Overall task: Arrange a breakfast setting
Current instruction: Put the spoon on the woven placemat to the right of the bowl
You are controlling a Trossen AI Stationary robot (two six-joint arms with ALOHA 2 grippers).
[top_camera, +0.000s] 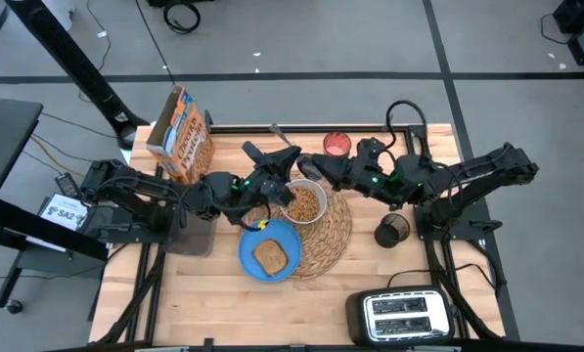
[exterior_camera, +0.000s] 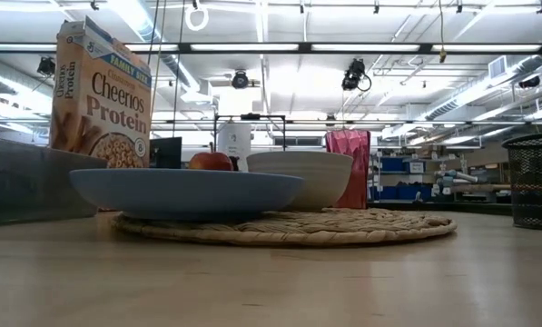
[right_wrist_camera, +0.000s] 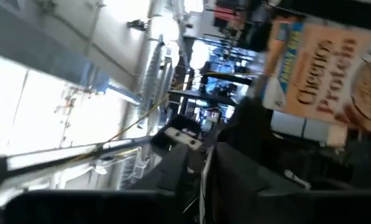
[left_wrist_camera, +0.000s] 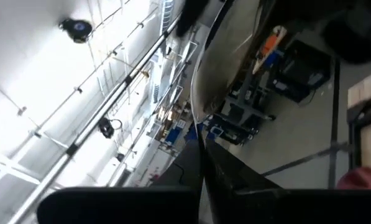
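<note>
Claw of the left arm (top_camera: 290, 156), pinched shut on the spoon (top_camera: 281, 140), hovers at the cereal-filled white bowl's (top_camera: 305, 200) eleven o'clock on the straw placemat (top_camera: 333, 232), apparently handing it to the right claw (top_camera: 303, 166), whose opening I cannot tell.

A cereal-filled white bowl (top_camera: 304, 201) and toast (top_camera: 270, 256) on a blue plate (top_camera: 248, 256) are set on the straw placemat (top_camera: 333, 235).

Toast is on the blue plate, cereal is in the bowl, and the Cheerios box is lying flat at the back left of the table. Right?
Not quite. The Cheerios box stands upright, as the low view shows. The rest holds: toast on the blue plate, cereal in the bowl.
</note>
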